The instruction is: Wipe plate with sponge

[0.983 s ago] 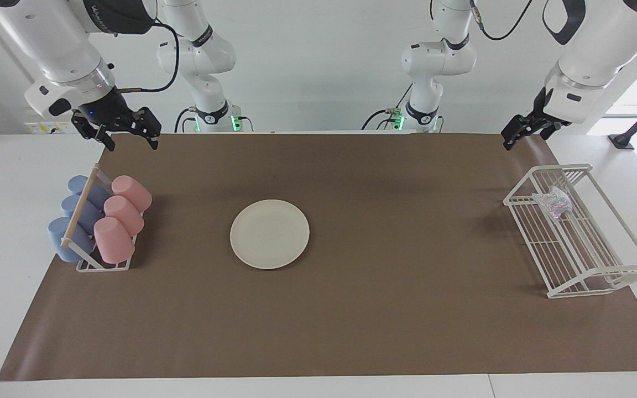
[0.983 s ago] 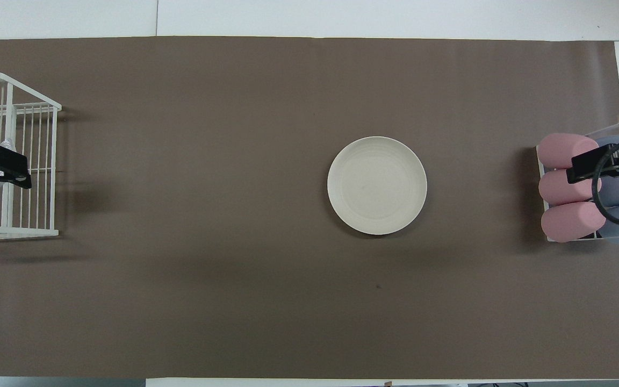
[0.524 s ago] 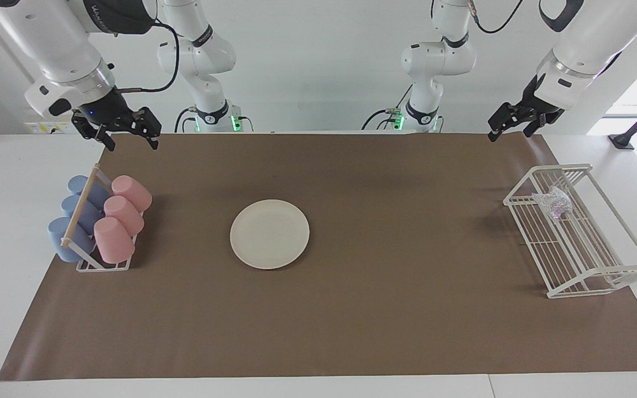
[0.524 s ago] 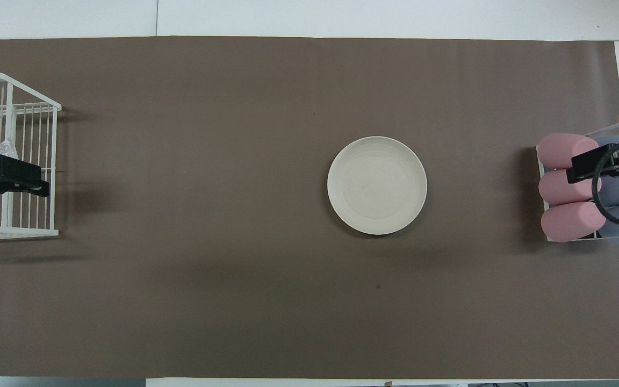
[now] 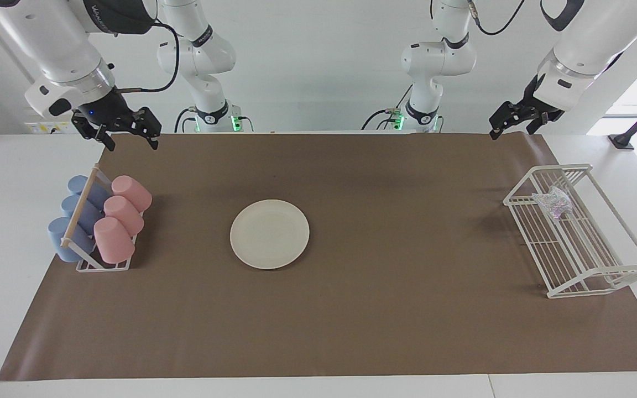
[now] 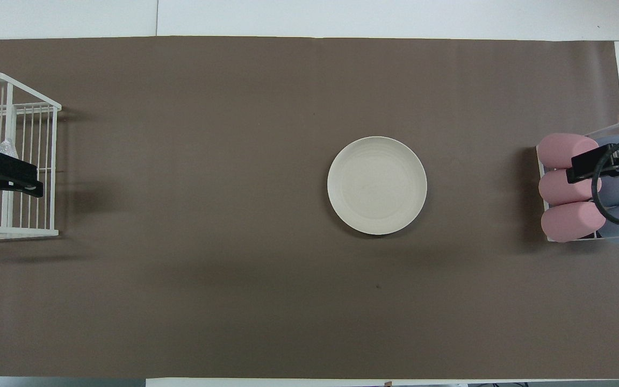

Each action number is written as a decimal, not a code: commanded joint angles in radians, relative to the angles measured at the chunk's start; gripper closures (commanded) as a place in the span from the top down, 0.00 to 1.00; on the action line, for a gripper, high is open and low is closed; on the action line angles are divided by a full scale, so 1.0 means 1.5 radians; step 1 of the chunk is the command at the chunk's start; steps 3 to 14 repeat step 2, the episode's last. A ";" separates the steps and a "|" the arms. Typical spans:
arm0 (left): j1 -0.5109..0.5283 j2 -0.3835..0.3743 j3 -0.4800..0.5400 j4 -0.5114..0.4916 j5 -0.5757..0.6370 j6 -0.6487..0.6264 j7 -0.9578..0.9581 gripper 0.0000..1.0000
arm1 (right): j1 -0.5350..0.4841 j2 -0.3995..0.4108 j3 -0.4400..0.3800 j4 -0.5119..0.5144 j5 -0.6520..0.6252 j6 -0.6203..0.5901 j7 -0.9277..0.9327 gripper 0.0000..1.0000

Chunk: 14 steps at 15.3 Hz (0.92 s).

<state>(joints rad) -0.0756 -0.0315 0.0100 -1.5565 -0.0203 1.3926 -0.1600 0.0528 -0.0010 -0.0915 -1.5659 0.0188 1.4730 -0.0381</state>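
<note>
The cream-white plate (image 5: 270,234) lies flat on the brown mat near the middle of the table; it also shows in the overhead view (image 6: 376,185). The silvery sponge (image 5: 554,202) lies in the white wire rack (image 5: 595,276) at the left arm's end, at the rack's end nearer the robots. In the overhead view the sponge (image 6: 4,148) is partly covered by the gripper. My left gripper (image 5: 511,131) is open and empty, raised over the rack (image 6: 46,161); it also shows in the overhead view (image 6: 3,183). My right gripper (image 5: 130,141) is open and empty, waiting high over the cup holder.
A cup holder (image 5: 103,265) with three pink cups (image 5: 114,239) and three blue cups (image 5: 67,237) lying on their sides stands at the right arm's end. The brown mat (image 5: 351,320) covers most of the table.
My left gripper has risen and shifted a little toward the plate's side of the rack, then almost stopped. The right arm, plate and sponge have not moved.
</note>
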 commanded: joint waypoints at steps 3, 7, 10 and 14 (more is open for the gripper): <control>-0.009 0.005 0.011 0.016 0.003 0.017 0.007 1.00 | 0.003 -0.005 -0.001 -0.001 0.009 -0.002 0.021 1.00; -0.009 0.005 0.011 0.016 0.003 0.017 0.007 1.00 | 0.003 -0.005 -0.001 -0.001 0.009 -0.002 0.021 1.00; -0.009 0.005 0.011 0.016 0.003 0.017 0.007 1.00 | 0.003 -0.005 -0.001 -0.001 0.009 -0.002 0.021 1.00; -0.009 0.005 0.011 0.016 0.003 0.017 0.007 1.00 | 0.003 -0.005 -0.001 -0.001 0.009 -0.002 0.021 1.00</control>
